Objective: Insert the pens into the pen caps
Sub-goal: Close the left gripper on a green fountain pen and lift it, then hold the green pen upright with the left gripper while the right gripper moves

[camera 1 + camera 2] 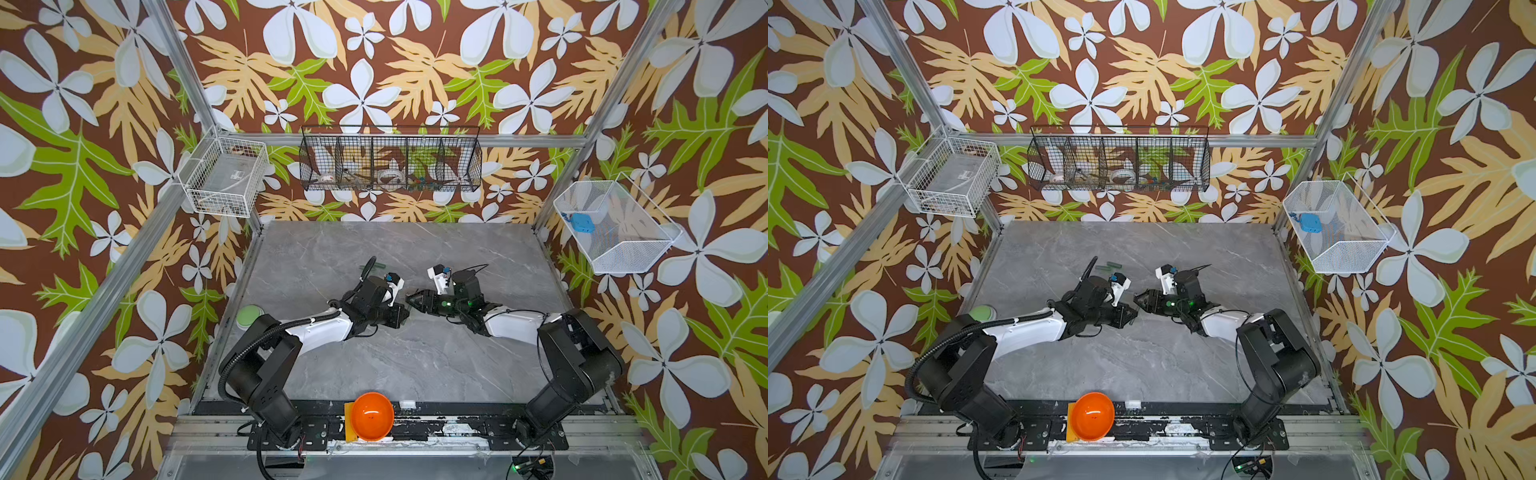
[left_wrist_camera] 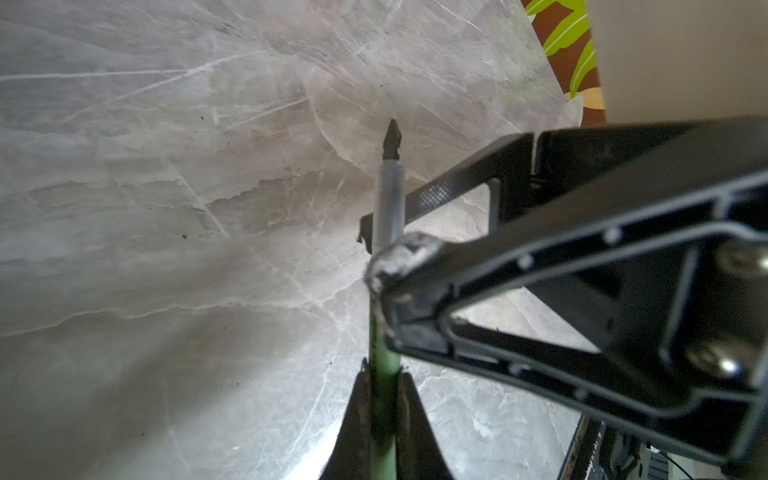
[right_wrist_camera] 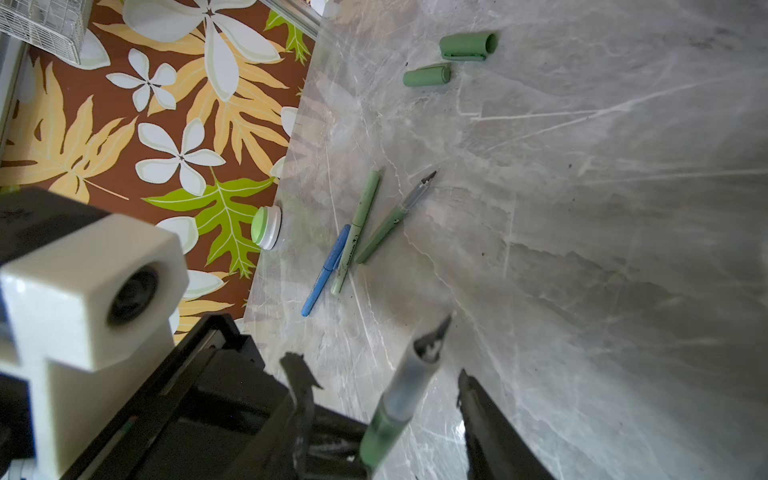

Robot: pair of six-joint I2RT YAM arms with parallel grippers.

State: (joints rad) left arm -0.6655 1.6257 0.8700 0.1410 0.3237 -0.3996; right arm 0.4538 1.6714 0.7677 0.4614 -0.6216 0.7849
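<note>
Clamping the opaque barrel of a dark green pen (image 2: 388, 195), the left gripper (image 2: 382, 374) is closed tight and holds it off the marble tabletop (image 2: 166, 166). The pen's clear neck and dark nib point away from the fingers. The right gripper (image 3: 380, 372) straddles that clear neck with its jaws parted and a gap on both sides, so it grips nothing. Farther out on the table, close together, lie a second dark green pen (image 3: 386, 228) with its nib bare, a pale green pen (image 3: 357, 228) and a blue pen (image 3: 326, 270). Beyond them, apart from the pens, lie one green cap (image 3: 467, 45) and a second green cap (image 3: 426, 75). A green-topped button (image 3: 266, 227) sits at the table edge. The pen looks light, stiff and smooth, so it may roll or slide in a pinch. It is probably best gripped on the barrel just behind the neck, leaving the delicate nib free for a cap.
</note>
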